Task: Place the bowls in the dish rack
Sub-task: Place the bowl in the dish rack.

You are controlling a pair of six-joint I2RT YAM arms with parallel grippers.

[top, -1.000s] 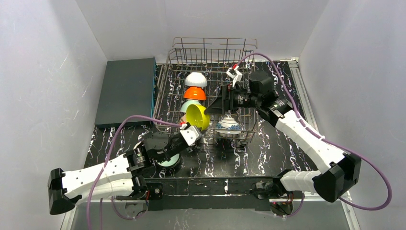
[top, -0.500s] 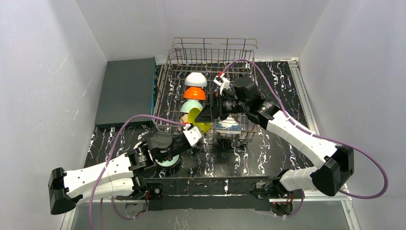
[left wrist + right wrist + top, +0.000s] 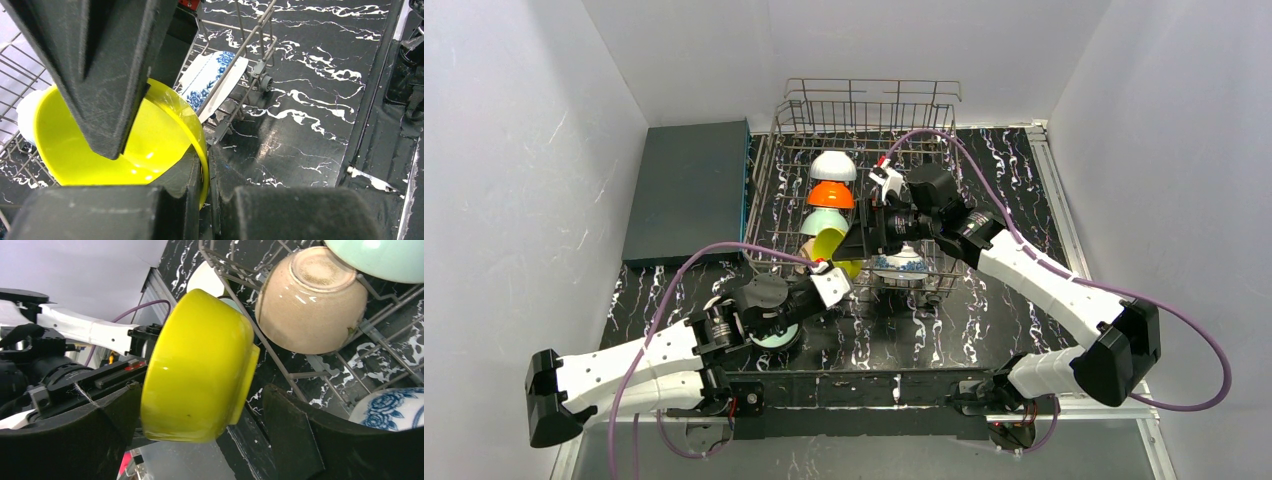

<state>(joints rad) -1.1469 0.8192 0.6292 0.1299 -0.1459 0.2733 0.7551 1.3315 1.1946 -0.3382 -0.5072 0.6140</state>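
Bowls [image 3: 832, 166] in dish rack [image 3: 864, 96]; slab [image 3: 689, 190] beside, left.

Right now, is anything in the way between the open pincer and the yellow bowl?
Nothing visible. The right pincer stands open with a finger on each side of the yellow bowl; the left pincer pinches its rim.

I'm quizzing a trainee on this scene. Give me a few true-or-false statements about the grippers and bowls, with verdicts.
1. The left gripper pinches the yellow bowl by its rim. True.
2. The right gripper is shut on the yellow bowl. False: its jaws stand open, one on either side of the bowl.
3. The blue-and-white bowl sits in the rack. True.
4. The orange bowl lies on the table outside the rack. False: it is in the rack, between the white bowl and a mint bowl.
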